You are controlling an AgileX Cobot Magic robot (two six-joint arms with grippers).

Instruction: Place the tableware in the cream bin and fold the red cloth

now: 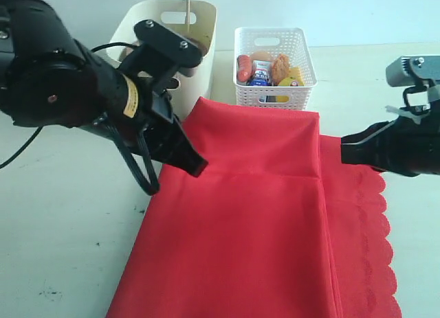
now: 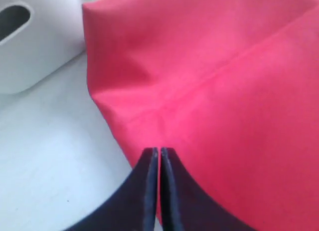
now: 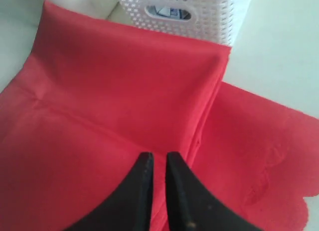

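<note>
The red cloth (image 1: 240,229) lies flat on the table, its left part folded over to the right as a flap; the scalloped edge (image 1: 385,263) shows at the right. My left gripper (image 1: 197,168) (image 2: 159,151) is shut, its tips at the cloth's (image 2: 239,91) left edge just below the flap's corner; I see no fabric lifted. My right gripper (image 1: 342,152) (image 3: 159,156) hovers over the flap's right side on the cloth (image 3: 99,91), jaws a narrow slit apart, gripping nothing. The cream bin (image 1: 208,29) (image 2: 30,41) stands at the back, a wooden chopstick (image 1: 188,9) sticking out of it.
A white lattice basket (image 1: 275,91) (image 3: 199,21) holding food items stands just behind the cloth's far edge, right of the bin. Bare pale table (image 1: 55,249) lies left of the cloth and to the far right.
</note>
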